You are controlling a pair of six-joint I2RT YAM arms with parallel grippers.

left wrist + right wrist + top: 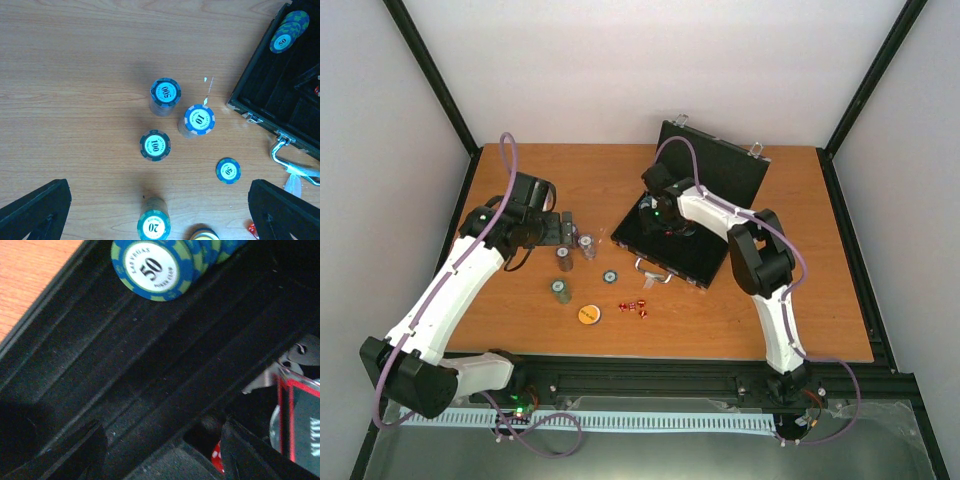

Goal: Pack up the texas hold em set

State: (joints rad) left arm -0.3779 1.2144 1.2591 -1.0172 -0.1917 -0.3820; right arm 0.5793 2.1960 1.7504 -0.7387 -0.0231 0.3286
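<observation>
The black case (672, 252) is pictured lying open on the right half of the orange-brown wooden tabletop (520, 180), its lid tilted back toward the rear wall. A row of blue-green 50 chips (152, 265) is seen laid in one groove. The right gripper (657, 215) is lowered inside the case, fingers parted, nothing grasped. Chip stacks (165, 92), a lone chip (228, 170), an orange disc (588, 314) and red dice (635, 306) are scattered left of the case. The left gripper (568, 228) is spread wide and empty above the stacks. The table is enclosed by white walls (620, 60) and black posts (430, 70).
</observation>
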